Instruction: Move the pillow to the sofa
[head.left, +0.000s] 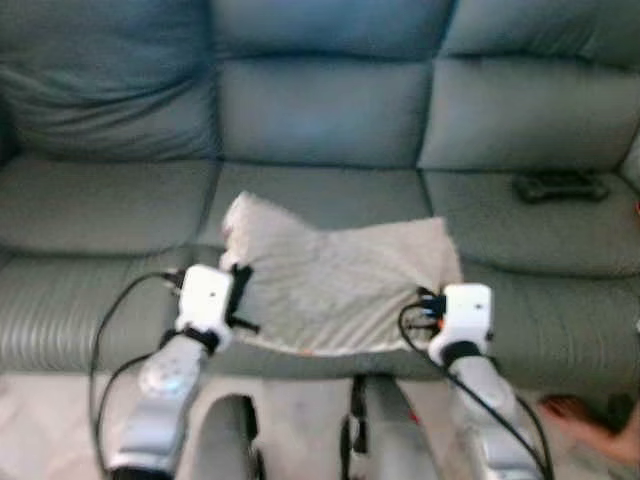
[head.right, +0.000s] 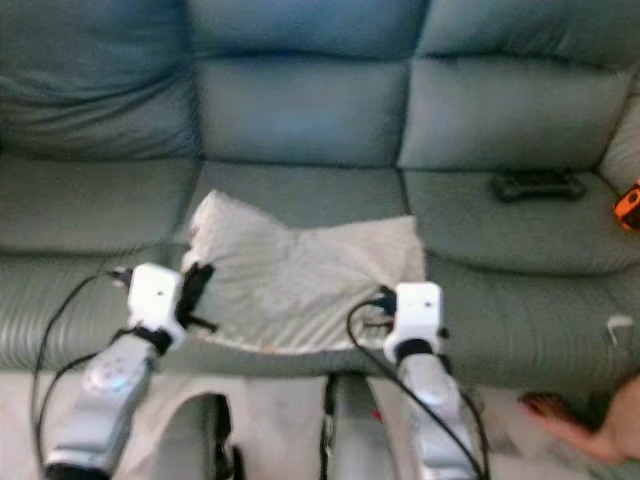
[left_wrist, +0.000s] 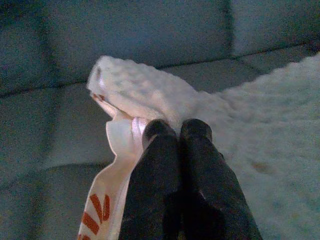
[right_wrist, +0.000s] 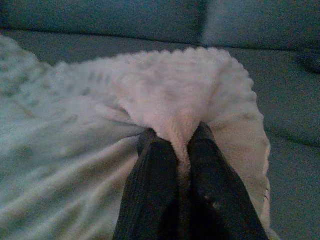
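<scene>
1. Plainly, the pillow (head.left: 335, 285) was held up by both grippers at the middle seat of the sofa (head.left: 320, 120), near the front edge, its cream fuzzy cover rumpled and one back corner sticking up.
2. The left gripper (left_wrist: 177, 131) was at the pillow's left edge, its two black fingers pressed together on the fabric beside a white tag (left_wrist: 112, 165) with orange stripes.
3. The right gripper (right_wrist: 176, 141) was at the pillow's right edge, fingers closed with a fold of the fuzzy cover pinched up between them.
4. Both silver arms reached forward from below, one at each side of the pillow, with black cables looping off the wrists.
5. A dark controller (head.left: 560, 186) lay on the right seat, well apart from the pillow.
6. An orange item (head.right: 629, 205) sat at the sofa's far right edge.
7. A person's foot (head.right: 585, 425) showed low at the right, near the floor.
</scene>
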